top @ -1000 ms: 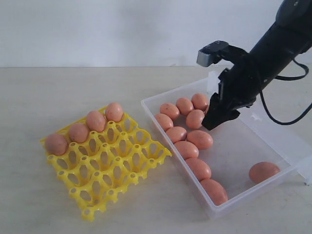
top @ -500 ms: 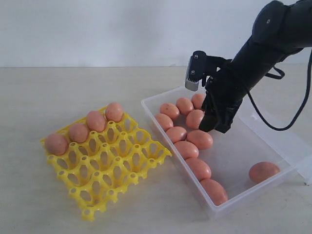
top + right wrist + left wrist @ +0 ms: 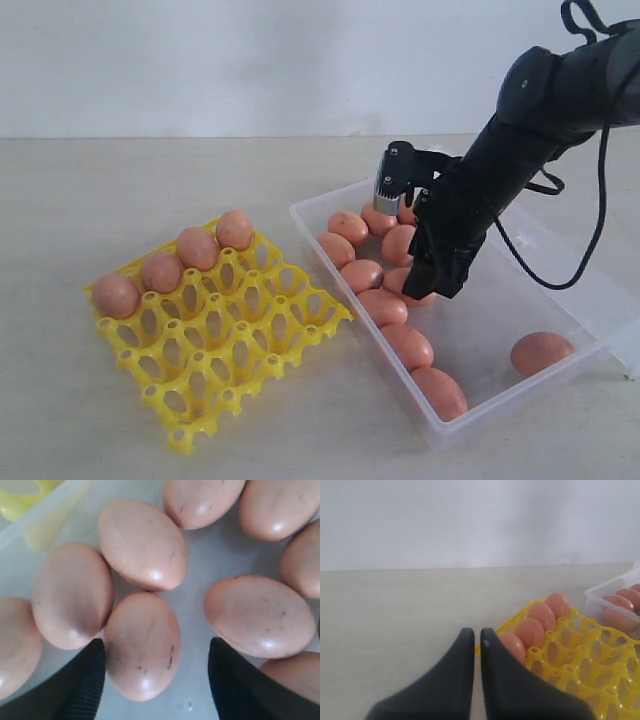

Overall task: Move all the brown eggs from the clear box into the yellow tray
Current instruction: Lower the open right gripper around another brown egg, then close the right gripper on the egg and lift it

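Observation:
Several brown eggs (image 3: 381, 307) lie in the clear box (image 3: 455, 425), most along its left wall. My right gripper (image 3: 436, 284) is low inside the box, open. In the right wrist view, one speckled egg (image 3: 142, 645) lies between the fingers of the right gripper (image 3: 156, 649). It sits close to one finger, with a gap to the other. The yellow tray (image 3: 225, 340) stands left of the box, with several eggs (image 3: 197, 248) in its back row. My left gripper (image 3: 474, 632) is shut and empty beside the tray's (image 3: 580, 655) corner. It does not show in the exterior view.
One egg (image 3: 541, 352) lies apart at the box's near right corner. The box's lid (image 3: 600, 290) lies open on the right. The right arm's black cable (image 3: 590, 250) loops above it. The box and tray sit on a light tabletop (image 3: 150, 190).
My right gripper has come down and to the left into the box, onto the cluster of eggs, and stayed open. The eggs and the tray have not moved.

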You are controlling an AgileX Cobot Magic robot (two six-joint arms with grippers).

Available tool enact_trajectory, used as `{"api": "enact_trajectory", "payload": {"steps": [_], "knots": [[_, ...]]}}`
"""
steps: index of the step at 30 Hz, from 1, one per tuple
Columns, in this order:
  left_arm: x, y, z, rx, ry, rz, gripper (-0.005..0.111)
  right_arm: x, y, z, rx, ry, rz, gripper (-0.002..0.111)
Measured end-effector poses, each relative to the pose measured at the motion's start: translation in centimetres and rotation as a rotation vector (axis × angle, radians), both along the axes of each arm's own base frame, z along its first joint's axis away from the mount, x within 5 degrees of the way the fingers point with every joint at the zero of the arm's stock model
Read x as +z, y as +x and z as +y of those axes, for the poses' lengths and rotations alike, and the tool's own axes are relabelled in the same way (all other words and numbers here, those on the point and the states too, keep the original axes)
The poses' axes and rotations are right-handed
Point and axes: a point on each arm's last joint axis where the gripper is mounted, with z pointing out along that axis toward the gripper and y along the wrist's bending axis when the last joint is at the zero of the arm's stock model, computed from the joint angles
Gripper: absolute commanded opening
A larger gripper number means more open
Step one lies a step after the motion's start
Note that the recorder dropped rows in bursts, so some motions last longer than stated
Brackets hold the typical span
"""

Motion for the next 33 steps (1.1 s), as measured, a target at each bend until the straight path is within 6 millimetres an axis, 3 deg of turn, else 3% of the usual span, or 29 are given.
{"api": "enact_trajectory", "payload": {"steps": [10, 12, 16, 21, 27, 33], "knots": [[0.0, 0.0, 0.0, 0.000, 0.000, 0.000, 0.004, -2.7, 0.9, 0.4, -0.012, 0.030, -0.010, 0.051], [0.0, 0.0, 0.0, 0.000, 0.000, 0.000, 0.004, -2.9, 1.1, 0.5, -0.027, 0.045, -0.020, 0.041], [0.0, 0.0, 0.0, 0.000, 0.000, 0.000, 0.004, -2.9, 1.3, 0.5, -0.047, 0.056, -0.035, 0.002], [0.0, 0.0, 0.0, 0.000, 0.000, 0.000, 0.004, -2.9, 1.3, 0.5, -0.119, 0.072, -0.007, 0.000], [0.0, 0.0, 0.0, 0.000, 0.000, 0.000, 0.004, -2.6, 1.3, 0.5, -0.342, 0.119, 0.080, 0.000], [0.0, 0.0, 0.0, 0.000, 0.000, 0.000, 0.004, -0.5, 0.5, 0.7, -0.501, 0.174, 0.174, 0.000]]}}
